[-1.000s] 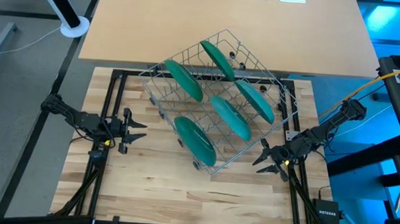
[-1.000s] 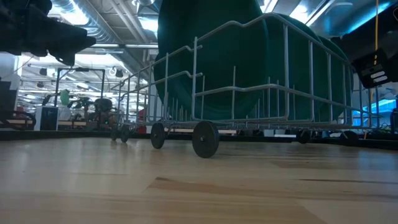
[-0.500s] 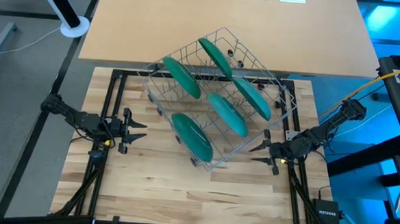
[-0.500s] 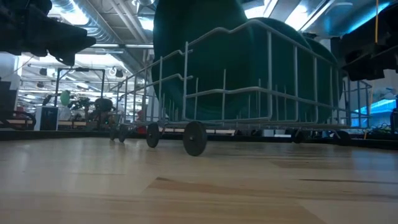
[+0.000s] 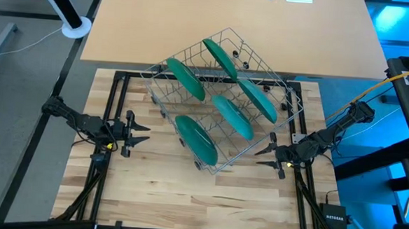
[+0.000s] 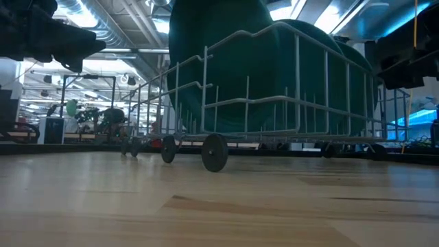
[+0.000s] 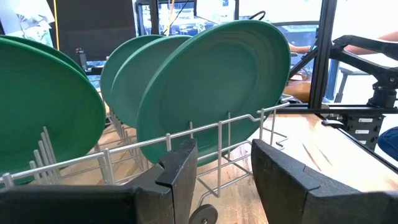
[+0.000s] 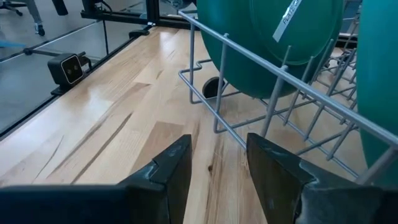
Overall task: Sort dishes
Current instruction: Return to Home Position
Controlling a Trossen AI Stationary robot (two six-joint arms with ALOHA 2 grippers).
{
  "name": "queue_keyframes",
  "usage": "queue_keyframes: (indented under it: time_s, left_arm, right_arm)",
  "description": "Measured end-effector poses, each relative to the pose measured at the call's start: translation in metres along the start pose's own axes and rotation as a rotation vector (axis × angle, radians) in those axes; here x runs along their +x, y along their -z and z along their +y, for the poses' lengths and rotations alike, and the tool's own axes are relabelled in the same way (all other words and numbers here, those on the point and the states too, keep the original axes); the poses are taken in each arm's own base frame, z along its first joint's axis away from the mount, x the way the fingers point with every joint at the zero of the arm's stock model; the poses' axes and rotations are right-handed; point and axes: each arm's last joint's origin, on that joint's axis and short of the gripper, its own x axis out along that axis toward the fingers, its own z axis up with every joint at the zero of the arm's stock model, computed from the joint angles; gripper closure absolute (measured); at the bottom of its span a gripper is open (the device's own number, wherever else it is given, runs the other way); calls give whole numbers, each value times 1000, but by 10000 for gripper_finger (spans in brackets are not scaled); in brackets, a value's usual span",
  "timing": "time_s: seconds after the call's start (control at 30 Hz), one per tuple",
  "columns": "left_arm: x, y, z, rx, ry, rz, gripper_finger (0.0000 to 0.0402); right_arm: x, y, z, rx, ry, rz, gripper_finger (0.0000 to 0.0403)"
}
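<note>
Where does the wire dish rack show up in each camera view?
High view: wire dish rack, centre, turned diagonally.
Low view: fills the middle and right, on small wheels.
Left wrist view: its rim, just beyond the left fingers.
Right wrist view: its corner, just beyond the right fingers.
Shared landmark: the green plates standing in it.

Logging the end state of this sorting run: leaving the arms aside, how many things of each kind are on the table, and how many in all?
Green plates, all standing in the rack: 5
Silver wire dish rack: 1
Total: 6
</note>
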Motion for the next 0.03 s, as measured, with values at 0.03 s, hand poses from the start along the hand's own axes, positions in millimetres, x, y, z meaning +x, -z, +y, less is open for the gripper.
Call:
queue_keyframes:
  time_s: [0.03]
  left_arm:
    - [0, 0, 0, 0, 0, 0, 259]
  right_arm:
    - [0, 0, 0, 0, 0, 0, 244]
